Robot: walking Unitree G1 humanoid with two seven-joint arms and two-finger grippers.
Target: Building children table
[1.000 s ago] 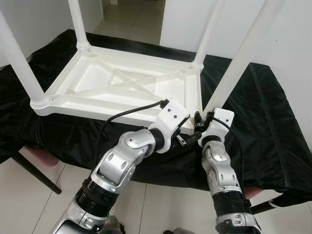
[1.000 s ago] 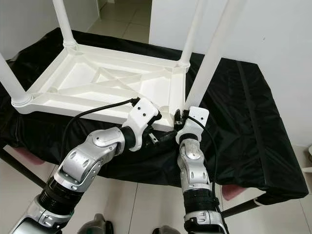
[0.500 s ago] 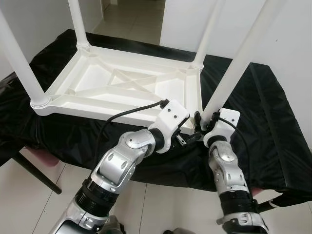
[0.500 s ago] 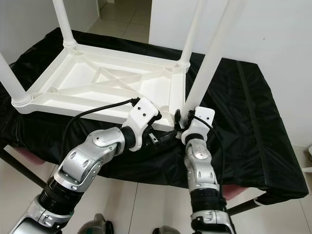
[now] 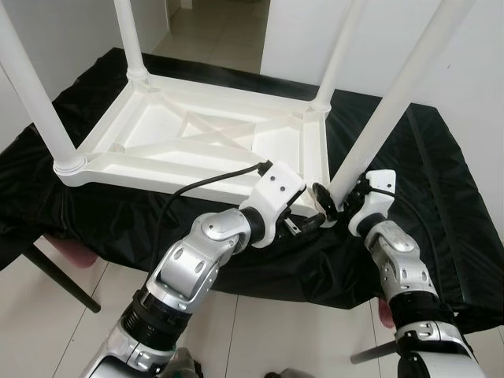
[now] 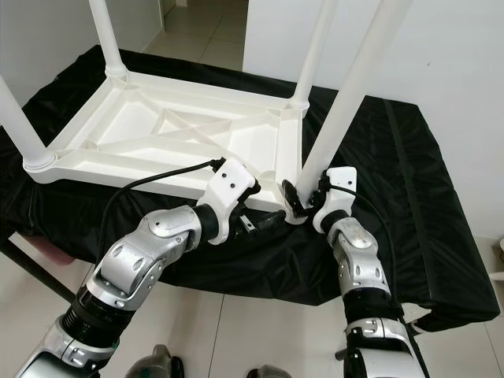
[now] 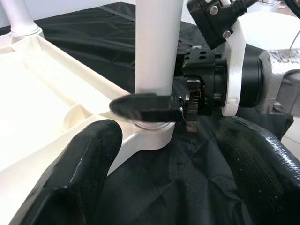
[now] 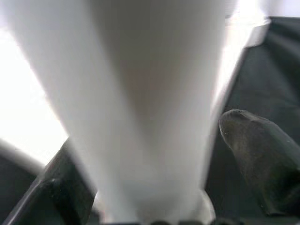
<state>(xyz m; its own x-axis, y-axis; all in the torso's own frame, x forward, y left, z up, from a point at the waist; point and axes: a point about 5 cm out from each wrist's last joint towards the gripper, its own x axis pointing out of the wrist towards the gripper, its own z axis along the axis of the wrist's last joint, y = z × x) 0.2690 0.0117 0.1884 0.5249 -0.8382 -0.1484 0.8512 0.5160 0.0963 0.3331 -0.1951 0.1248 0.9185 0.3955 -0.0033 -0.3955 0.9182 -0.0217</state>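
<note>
Left eye view showed the white table point(image 5: 213, 134) upside down on a black-draped bench point(image 5: 417, 173), 4 legs up. At its near right corner, the right gripper point(image 5: 329, 198) stood open around 1 leg point(image 5: 394, 102); the left gripper point(image 7: 164, 154) hung open alongside.

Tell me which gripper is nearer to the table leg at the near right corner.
Right. The right gripper has its fingers on either side of the near right table leg at its base. The left gripper sits open just short of that corner socket, facing it.
</note>
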